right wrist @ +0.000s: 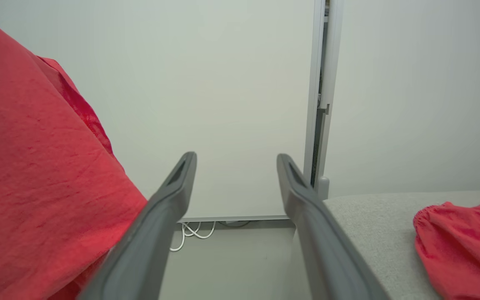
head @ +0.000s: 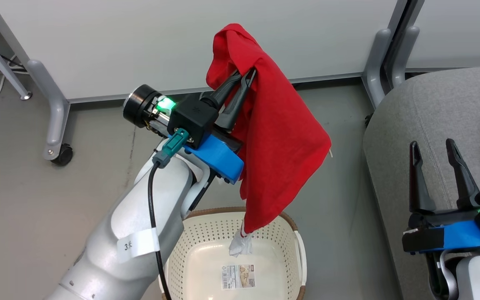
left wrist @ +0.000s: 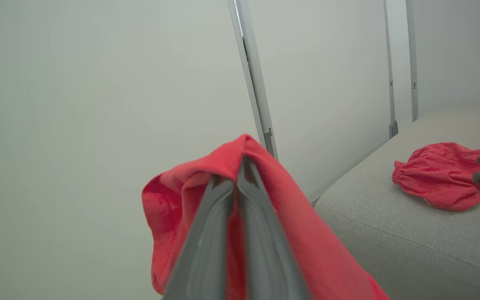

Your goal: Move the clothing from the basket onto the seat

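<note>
My left gripper [head: 246, 75] is shut on a red garment [head: 277, 137] and holds it high above the cream-white basket [head: 294, 237]. The cloth drapes down, and its white tip [head: 241, 245] dangles just inside the basket, whose floor shows a sticker. In the left wrist view the shut fingers [left wrist: 240, 175] pinch a fold of the red garment [left wrist: 173, 200]. A second red garment [left wrist: 442, 173] lies on the grey seat [head: 427, 108], also visible as a red garment [right wrist: 465, 241] in the right wrist view. My right gripper [head: 433, 150] is open above the seat's front, holding nothing.
White partition panels on grey legs with castors [head: 58, 154] stand behind the basket. White cables [right wrist: 190, 233] lie on the grey floor by the panel's foot. The seat's corner sits close to a panel leg [head: 379, 62].
</note>
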